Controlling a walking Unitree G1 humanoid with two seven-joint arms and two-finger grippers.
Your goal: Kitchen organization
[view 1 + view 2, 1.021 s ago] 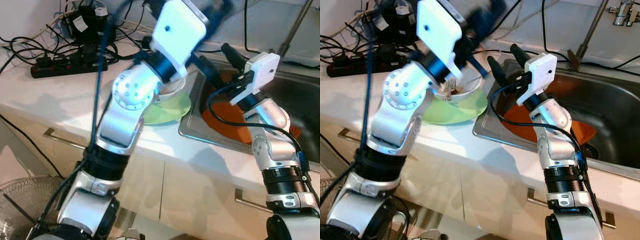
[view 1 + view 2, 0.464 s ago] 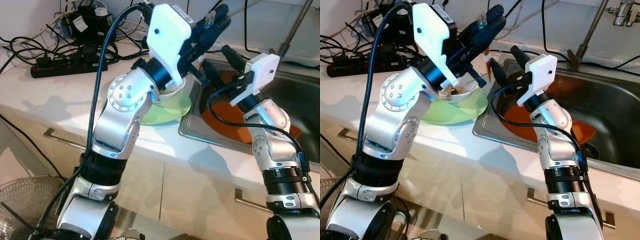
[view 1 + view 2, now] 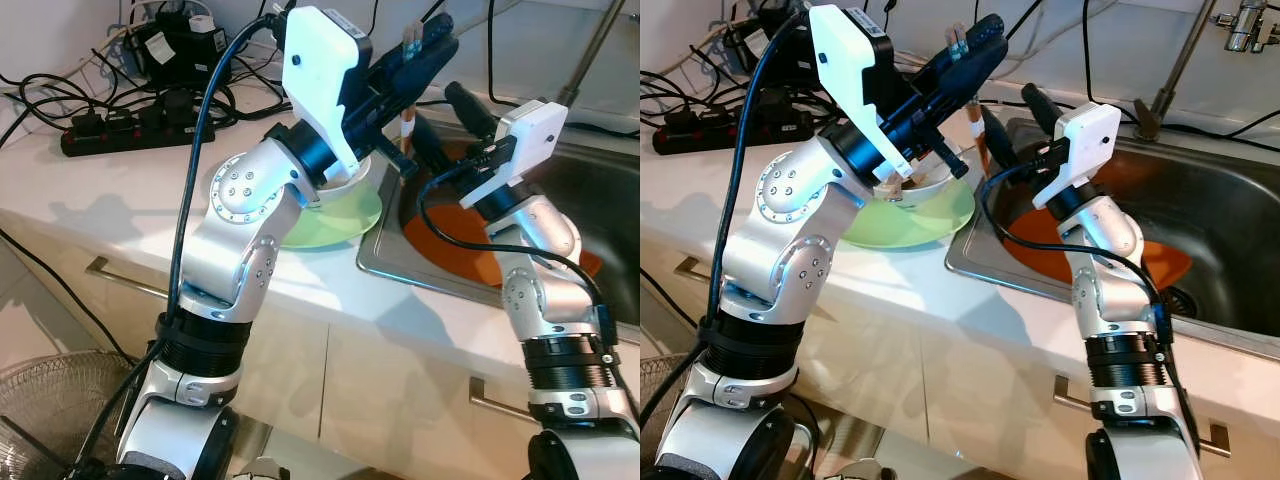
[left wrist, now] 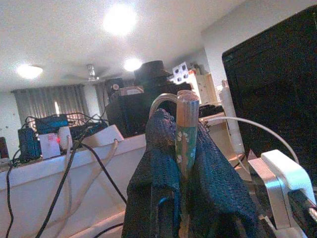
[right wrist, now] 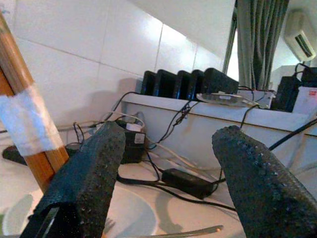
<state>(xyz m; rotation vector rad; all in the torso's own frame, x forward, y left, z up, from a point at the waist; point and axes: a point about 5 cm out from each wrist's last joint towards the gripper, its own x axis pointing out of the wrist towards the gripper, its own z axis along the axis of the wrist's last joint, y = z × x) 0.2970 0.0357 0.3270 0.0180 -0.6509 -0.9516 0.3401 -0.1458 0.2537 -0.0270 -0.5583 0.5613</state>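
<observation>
The left pincer (image 3: 970,45) is raised above the counter (image 3: 120,195), at the near corner of the sink (image 3: 1230,215), its black fingers clamped together on a wooden utensil handle (image 4: 186,148); a painted stretch of that handle shows between them in the left wrist view. Below it a white bowl (image 3: 930,183) sits on a green plate (image 3: 930,218) on the counter, just beside the sink edge. The right pincer (image 3: 1012,118) hovers over the sink with its fingers spread apart, holding nothing, close beside the left one. An orange mat (image 3: 1160,262) lies in the sink basin. A black power strip (image 3: 130,132) and tangled cables (image 3: 50,95) sit further back on the counter.
</observation>
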